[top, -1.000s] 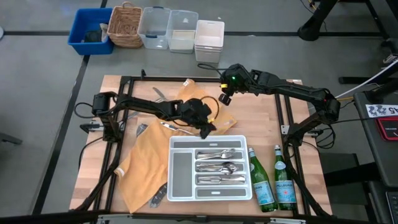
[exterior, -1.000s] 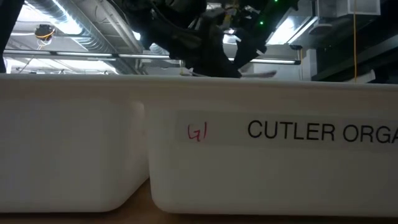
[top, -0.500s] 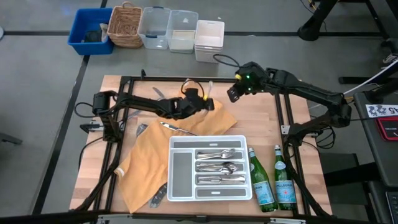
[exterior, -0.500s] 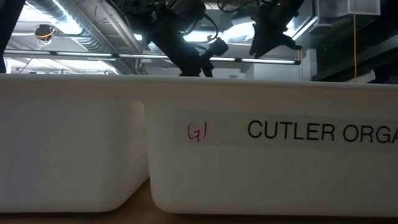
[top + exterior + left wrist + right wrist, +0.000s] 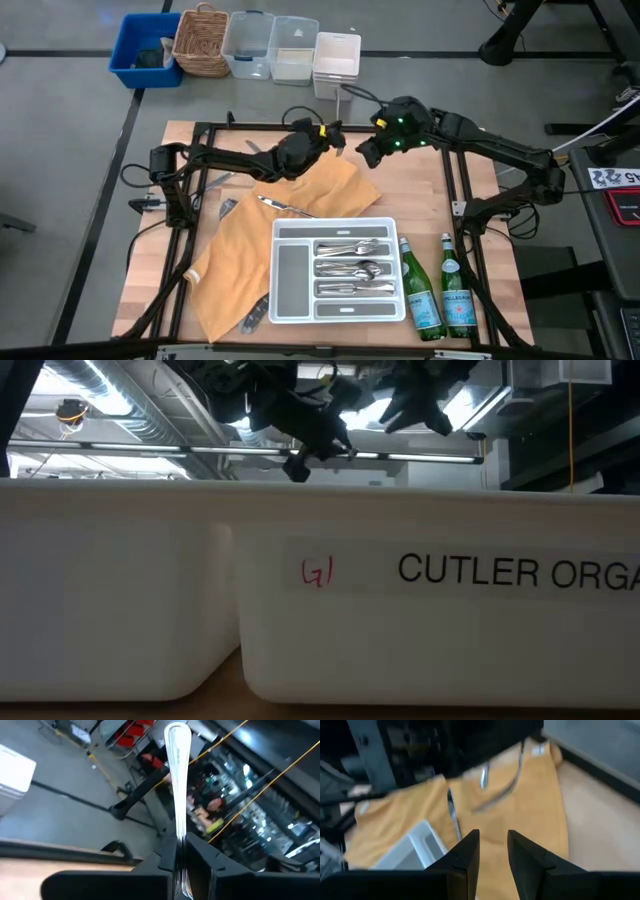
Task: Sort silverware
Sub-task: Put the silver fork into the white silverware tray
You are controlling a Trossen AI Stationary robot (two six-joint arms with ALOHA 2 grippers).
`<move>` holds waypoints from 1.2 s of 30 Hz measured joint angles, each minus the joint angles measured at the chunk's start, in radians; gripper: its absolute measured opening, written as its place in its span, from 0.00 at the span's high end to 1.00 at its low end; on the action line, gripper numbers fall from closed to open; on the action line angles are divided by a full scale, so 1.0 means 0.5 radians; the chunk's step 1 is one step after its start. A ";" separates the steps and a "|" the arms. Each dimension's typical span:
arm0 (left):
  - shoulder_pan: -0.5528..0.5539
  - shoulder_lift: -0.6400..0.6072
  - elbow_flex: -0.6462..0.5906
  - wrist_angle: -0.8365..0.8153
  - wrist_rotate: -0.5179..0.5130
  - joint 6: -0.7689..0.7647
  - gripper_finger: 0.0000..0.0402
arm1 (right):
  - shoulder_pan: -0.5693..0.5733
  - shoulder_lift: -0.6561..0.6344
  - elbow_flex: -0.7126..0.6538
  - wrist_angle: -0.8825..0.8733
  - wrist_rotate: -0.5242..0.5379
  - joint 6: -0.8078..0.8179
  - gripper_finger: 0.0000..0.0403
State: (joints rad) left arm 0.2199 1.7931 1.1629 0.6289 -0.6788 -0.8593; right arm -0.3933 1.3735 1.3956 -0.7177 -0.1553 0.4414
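My left gripper (image 5: 326, 140) is over the table's far part, above the yellow cloth (image 5: 262, 235), shut on one slim silver utensil (image 5: 177, 780). Its rounded handle end (image 5: 177, 735) sticks out past the fingertips; its working end is hidden. My right gripper (image 5: 367, 153) is open and empty just to the right of it (image 5: 493, 851). The white divided tray (image 5: 274, 270) holds sorted silverware (image 5: 352, 268). A silver knife (image 5: 285, 207) lies on the cloth and also shows in the right wrist view (image 5: 453, 815). My left gripper pinches the utensil's shaft (image 5: 178, 851) between its two fingers, and the long handle runs straight out beyond the fingertips. The utensil is lifted clear of the cloth and the table. The part behind the fingers is hidden by the gripper.
Two green bottles (image 5: 422, 297) (image 5: 457, 297) stand right of the tray. More utensils lie at the cloth's edges (image 5: 226, 208) (image 5: 253, 314) (image 5: 254, 150). Bins and a basket (image 5: 200, 42) stand on the floor beyond the far edge. The tray's wall (image 5: 420, 620) fills the low view.
My left gripper has risen from just above the cloth by the tray's far rim and gone toward the table's far edge, still shut on the utensil, which is lifted higher. My right gripper has risen slightly and stayed open.
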 joint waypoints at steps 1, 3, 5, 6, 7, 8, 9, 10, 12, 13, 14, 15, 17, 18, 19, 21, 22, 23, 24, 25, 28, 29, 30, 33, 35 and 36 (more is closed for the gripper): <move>0.000 0.000 0.000 0.036 0.000 0.011 0.95 | 0.000 0.000 0.000 0.053 0.024 -0.002 0.75; -0.001 0.000 0.000 0.068 0.002 0.043 0.95 | 0.000 0.000 0.000 0.149 0.079 -0.001 0.75; -0.002 0.000 0.000 0.092 0.007 0.049 0.95 | 0.000 0.000 0.000 0.236 0.148 -0.002 0.75; -0.004 0.000 0.000 0.106 0.010 0.041 0.95 | 0.000 0.000 0.000 0.268 0.177 -0.002 0.75; -0.004 0.000 0.000 0.131 0.023 0.039 0.95 | 0.000 0.000 0.000 0.284 0.205 -0.002 0.75; -0.003 0.000 0.000 0.154 0.045 0.049 0.95 | 0.000 0.002 0.000 0.285 0.230 -0.004 0.75; -0.002 0.000 0.000 0.176 0.067 0.065 0.95 | 0.000 0.006 0.000 0.283 0.247 -0.008 0.75; -0.002 0.000 0.000 0.208 0.085 0.092 0.95 | 0.000 0.009 0.000 0.274 0.258 -0.008 0.75; -0.002 0.000 0.000 0.267 0.108 0.131 0.95 | 0.000 0.011 0.000 0.253 0.258 -0.008 0.75; -0.002 -0.001 0.000 0.293 0.119 0.156 0.95 | 0.000 0.011 0.000 0.259 0.258 -0.008 0.75; -0.002 -0.001 0.000 0.321 0.138 0.171 0.95 | 0.000 0.011 0.000 0.262 0.258 -0.008 0.75; -0.002 -0.001 0.000 0.343 0.153 0.175 0.95 | 0.000 0.011 0.000 0.261 0.258 -0.008 0.75; -0.002 -0.001 0.000 0.373 0.183 0.164 0.95 | 0.000 0.011 0.000 0.260 0.258 -0.008 0.75; -0.002 -0.001 0.000 0.386 0.198 0.154 0.95 | 0.000 0.011 0.000 0.261 0.256 -0.008 0.75; -0.002 -0.001 0.000 0.390 0.216 0.152 0.95 | 0.000 0.011 0.000 0.265 0.252 -0.008 0.75; -0.004 -0.001 0.000 0.392 0.241 0.153 0.95 | 0.000 0.011 0.000 0.275 0.246 -0.008 0.75; -0.007 -0.001 0.000 0.392 0.243 0.153 0.95 | 0.000 0.011 0.000 0.277 0.239 -0.008 0.75; -0.008 -0.001 0.000 0.394 0.244 0.153 0.95 | 0.002 0.011 0.000 0.281 0.236 -0.008 0.75; -0.008 -0.001 0.000 0.396 0.244 0.152 0.95 | 0.003 0.011 0.000 0.286 0.220 -0.009 0.75; -0.008 -0.001 0.000 0.396 0.244 0.152 0.95 | 0.003 0.011 0.000 0.286 0.204 -0.009 0.75; -0.008 -0.001 0.000 0.397 0.244 0.149 0.95 | 0.003 0.011 0.000 0.285 0.167 -0.009 0.75; -0.008 -0.001 0.000 0.399 0.244 0.149 0.95 | 0.003 0.011 0.000 0.285 0.167 -0.009 0.75; -0.008 -0.001 0.000 0.400 0.247 0.149 0.95 | 0.003 0.011 0.000 0.286 0.167 -0.009 0.75; -0.008 -0.001 0.000 0.400 0.286 0.137 0.95 | 0.003 0.041 0.000 0.284 0.168 -0.010 0.75; -0.008 -0.001 0.000 0.395 0.306 0.114 0.95 | 0.003 0.078 0.000 0.289 0.166 -0.009 0.75; -0.008 -0.001 0.000 0.388 0.309 0.110 0.95 | 0.003 0.099 0.000 0.293 0.165 -0.010 0.75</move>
State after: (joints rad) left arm 0.2157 1.7927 1.1629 0.8229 -0.5241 -0.8043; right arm -0.3920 1.4228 1.3956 -0.5713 -0.0729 0.4366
